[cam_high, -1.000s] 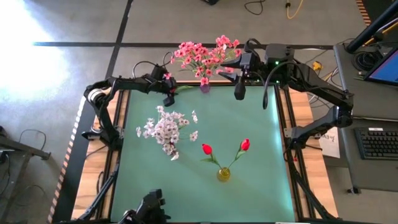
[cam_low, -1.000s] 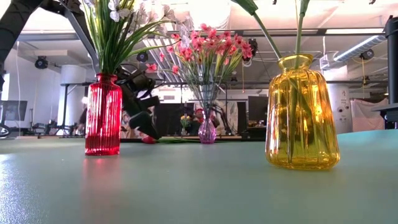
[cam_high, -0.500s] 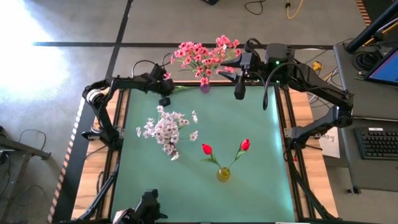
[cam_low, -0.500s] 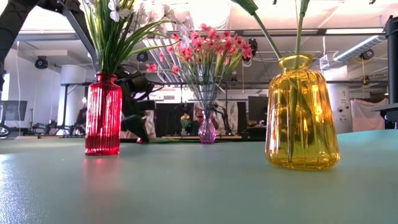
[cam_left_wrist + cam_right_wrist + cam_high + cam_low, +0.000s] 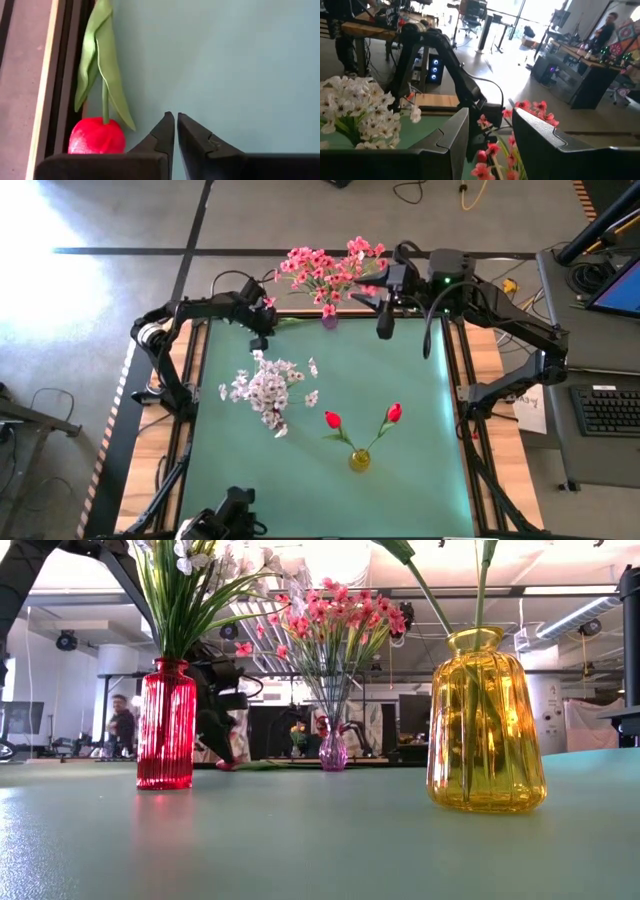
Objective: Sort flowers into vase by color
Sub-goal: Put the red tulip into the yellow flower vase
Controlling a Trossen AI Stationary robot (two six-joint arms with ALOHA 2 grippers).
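A red-bud flower (image 5: 95, 136) lies on the green table by its far left edge, its stem (image 5: 293, 322) running toward the purple vase (image 5: 329, 320) of pink flowers (image 5: 325, 268). My left gripper (image 5: 175, 117) points steeply down just beside the bud, shut, with nothing between its fingers. My right gripper (image 5: 490, 135) hangs high over the far edge, level and open, and pink blossoms (image 5: 487, 150) show beyond its gap. White flowers (image 5: 268, 390) stand in the red vase (image 5: 166, 725). Two red buds (image 5: 362, 418) stand in the yellow vase (image 5: 486, 720). My left gripper has its shut fingers (image 5: 160, 135) right next to the red bud (image 5: 112, 142), which lies on the table at the outer side of one finger. I cannot tell whether that finger touches the bud. The stem and leaf (image 5: 102, 65) lie free of the fingers.
The table's dark frame rail (image 5: 67, 75) runs close beside the lying flower. The near right corner of the green table (image 5: 420, 430) holds nothing. In the room behind the table stand desks and a person (image 5: 122, 725).
My left gripper has shut beside the red bud, closing on nothing. It has also tipped and drawn slightly toward the table's far left corner. The red flower has stayed lying on the table.
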